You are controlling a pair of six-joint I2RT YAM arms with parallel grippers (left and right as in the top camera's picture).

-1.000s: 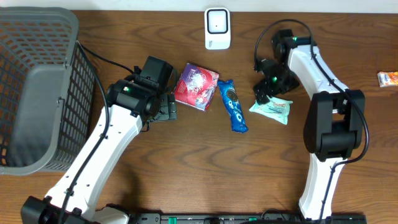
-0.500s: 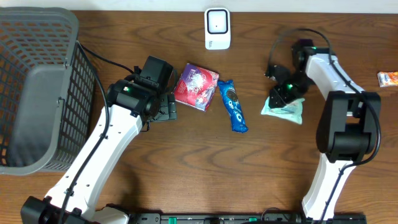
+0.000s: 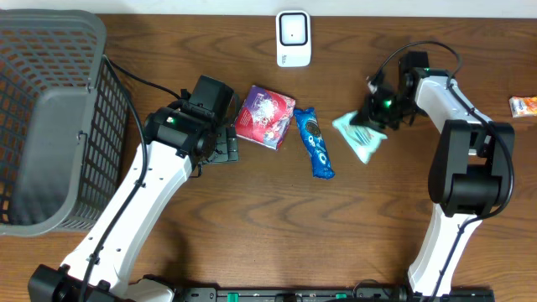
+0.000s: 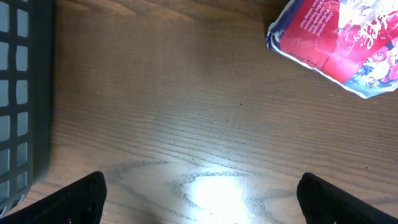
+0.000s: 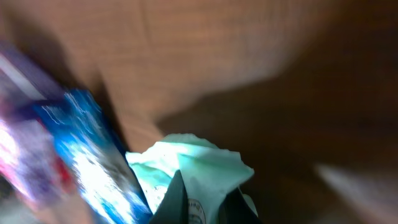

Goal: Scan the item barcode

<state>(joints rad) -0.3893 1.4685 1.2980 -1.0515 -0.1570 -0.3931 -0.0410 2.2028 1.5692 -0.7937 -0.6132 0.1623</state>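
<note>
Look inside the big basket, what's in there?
Only the basket's gray bottom and mesh walls show, and no items are in sight. Its left side runs off the picture's edge, so that part cannot be seen.

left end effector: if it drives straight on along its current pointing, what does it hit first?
Most likely bare table: the open left end effector points at plain wood, red packet off to one side, basket to the other. Depth is unclear.
</note>
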